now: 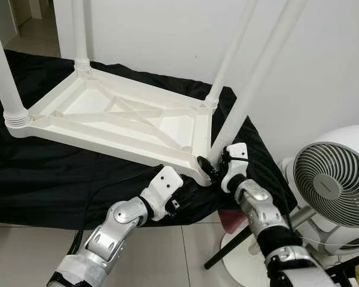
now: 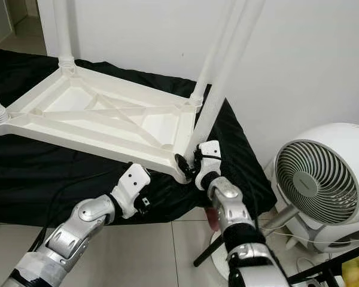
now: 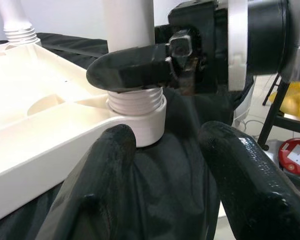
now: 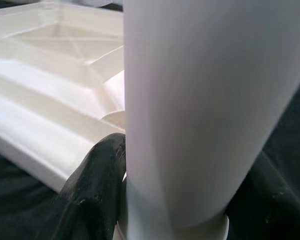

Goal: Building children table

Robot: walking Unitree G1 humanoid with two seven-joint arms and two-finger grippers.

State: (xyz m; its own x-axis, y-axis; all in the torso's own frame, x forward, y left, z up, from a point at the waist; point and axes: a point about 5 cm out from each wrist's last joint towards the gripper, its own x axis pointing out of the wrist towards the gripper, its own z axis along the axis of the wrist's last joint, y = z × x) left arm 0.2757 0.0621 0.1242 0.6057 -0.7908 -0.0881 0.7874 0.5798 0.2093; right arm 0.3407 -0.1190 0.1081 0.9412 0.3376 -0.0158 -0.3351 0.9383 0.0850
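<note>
My right hand (image 1: 210, 169) grips the leg (image 1: 251, 89) at the upturned table top's (image 1: 107, 119) near corner; my left hand (image 3: 162, 190), fingers wide, hovers just beside.

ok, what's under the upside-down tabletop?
The tabletop lies on a black cloth that spreads past its edges and hangs over the front. Whatever carries the cloth is covered. The right gripper holds the near-corner leg.

Readable text: none, any view.
Red disc (image 3: 296, 154) w/ white sticker: print too small to read.
Fan (image 1: 331, 181) hub: no legible brand.
Table top (image 1: 116, 122), legs: plain white, no marks.
</note>
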